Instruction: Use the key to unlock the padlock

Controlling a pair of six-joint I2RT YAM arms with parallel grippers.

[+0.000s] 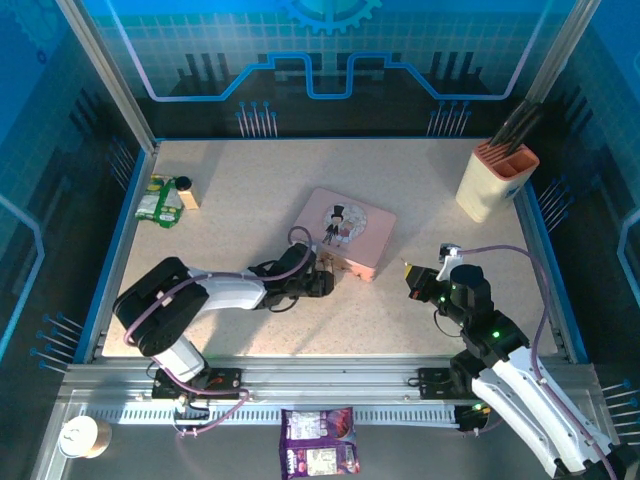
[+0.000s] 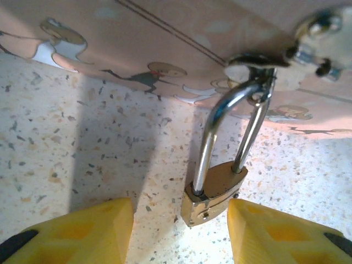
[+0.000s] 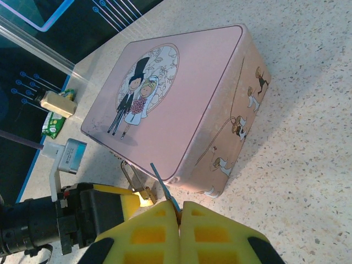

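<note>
The small brass padlock (image 2: 213, 192) rests on the speckled table, its silvery shackle (image 2: 220, 118) threaded through the metal clasp (image 2: 250, 63) of the pink picture box (image 3: 181, 93). My left gripper (image 2: 181, 239) is open, with its yellow fingers (image 2: 104, 231) on either side of the lock body, which sits nearer the right finger without touching it. My right gripper (image 3: 180, 212) is shut on the thin metal key (image 3: 162, 186), whose blade points up toward the box corner, just right of the padlock (image 3: 144, 193). From above, the left gripper (image 1: 325, 272) sits at the box's front side and the right gripper (image 1: 410, 272) is a short way to its right.
A cream knife block (image 1: 497, 180) stands at the back right. Green snack packets (image 1: 160, 205) and a small bottle (image 1: 186, 190) lie at the back left. A purple packet (image 1: 318, 455) and a paper cup (image 1: 82, 437) sit off the table's near edge.
</note>
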